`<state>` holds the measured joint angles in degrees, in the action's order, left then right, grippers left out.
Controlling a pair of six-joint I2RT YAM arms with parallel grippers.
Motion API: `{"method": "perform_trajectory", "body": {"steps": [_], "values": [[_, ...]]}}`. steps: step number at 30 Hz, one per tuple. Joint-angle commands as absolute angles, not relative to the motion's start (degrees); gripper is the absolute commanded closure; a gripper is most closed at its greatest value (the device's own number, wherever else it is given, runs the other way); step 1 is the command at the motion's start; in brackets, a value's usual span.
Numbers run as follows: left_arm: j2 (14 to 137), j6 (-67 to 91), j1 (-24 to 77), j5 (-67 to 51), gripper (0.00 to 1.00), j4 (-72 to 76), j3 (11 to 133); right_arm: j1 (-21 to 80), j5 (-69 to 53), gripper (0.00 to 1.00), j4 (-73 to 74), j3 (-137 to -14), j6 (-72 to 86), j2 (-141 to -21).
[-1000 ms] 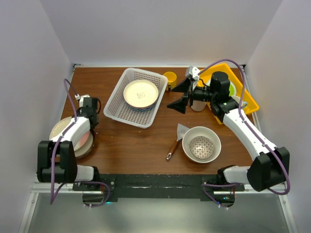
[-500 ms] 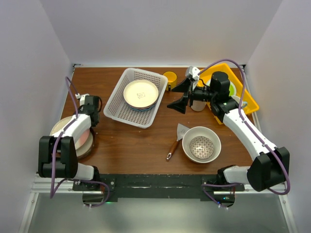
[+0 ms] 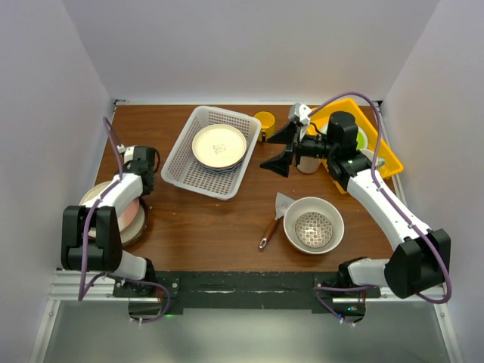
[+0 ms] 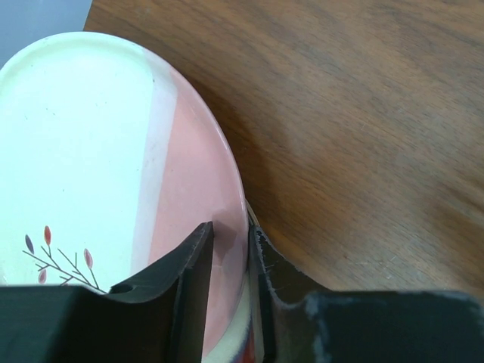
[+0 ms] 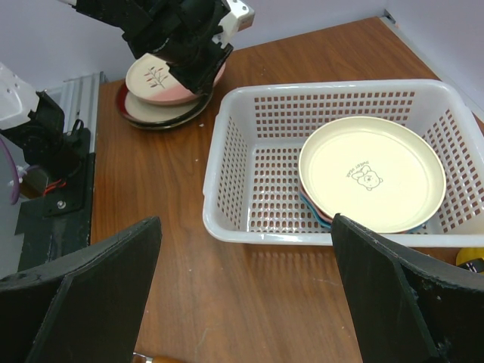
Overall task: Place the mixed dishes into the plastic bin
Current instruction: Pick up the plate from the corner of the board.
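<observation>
Left jaws clenched on the rim of a round pink-and-white ceramic plate with a twig motif [image 4: 113, 151], one side over its top face, the other at its outer edge. Right jaws spread wide, grasping nothing, raised above the brown wooden tabletop [image 3: 227, 223].

Gripped plate on top of a stack of plates [image 5: 162, 106] at the left near edge of the tabletop, well apart from the white perforated plastic basket [image 3: 198, 175]. Inside the basket, toward its far end: a round cream plate with a small bear drawing [image 3: 219, 145], lying on blue and pink plates, only their edges visible in the right wrist view.

Near right: a large cream bowl [image 3: 333, 215] with a small patterned bowl [image 3: 312, 229] nested inside. Just left of it, a wooden-handled metal spatula [image 3: 274, 218]. Behind the basket's right corner, a yellow mug [image 3: 265, 121]. At far right, a solid yellow tray [image 3: 387, 157], partly covered by the right arm. Bare tabletop between stack and basket.
</observation>
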<state>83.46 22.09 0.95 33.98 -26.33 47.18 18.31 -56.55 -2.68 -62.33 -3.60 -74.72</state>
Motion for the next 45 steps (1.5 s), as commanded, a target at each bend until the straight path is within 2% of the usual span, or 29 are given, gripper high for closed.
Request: {"method": "perform_trajectory", "body": {"steps": [1, 2, 3, 6, 21, 29, 45], "values": [[83.06, 23.82, 1.14, 35.16, 0.78, -27.6, 48.16, 18.02, -57.48, 0.02, -4.83, -62.23, -3.51, -73.04], [82.53, 23.73, 1.14, 35.16, 0.82, -27.51, 48.08, 17.93, -57.48, 0.02, -4.75, -62.23, -3.43, -73.04], [82.09, 23.56, 1.14, 35.07, 0.9, -27.51, 48.08, 17.93, -57.48, 0.02, -4.66, -62.23, -3.43, -73.04], [79.02, 22.77, 1.23, 34.63, 1.0, -27.07, 47.9, 17.84, -57.48, 0.02, -4.75, -62.23, -3.43, -72.86], [62.67, 18.37, 2.28, 27.16, 1.0, -25.75, 48.78, 17.49, -57.39, 0.02, -4.75, -62.23, -3.16, -73.13], [54.85, 12.93, 3.43, 17.85, 1.0, -22.33, 49.74, 17.49, -57.48, 0.02, -5.62, -61.96, -2.37, -73.56], [50.36, 12.13, 6.41, 10.9, 1.0, -20.13, 52.82, 17.49, -57.92, 0.02, -7.21, -61.35, -0.79, -74.62]]}}
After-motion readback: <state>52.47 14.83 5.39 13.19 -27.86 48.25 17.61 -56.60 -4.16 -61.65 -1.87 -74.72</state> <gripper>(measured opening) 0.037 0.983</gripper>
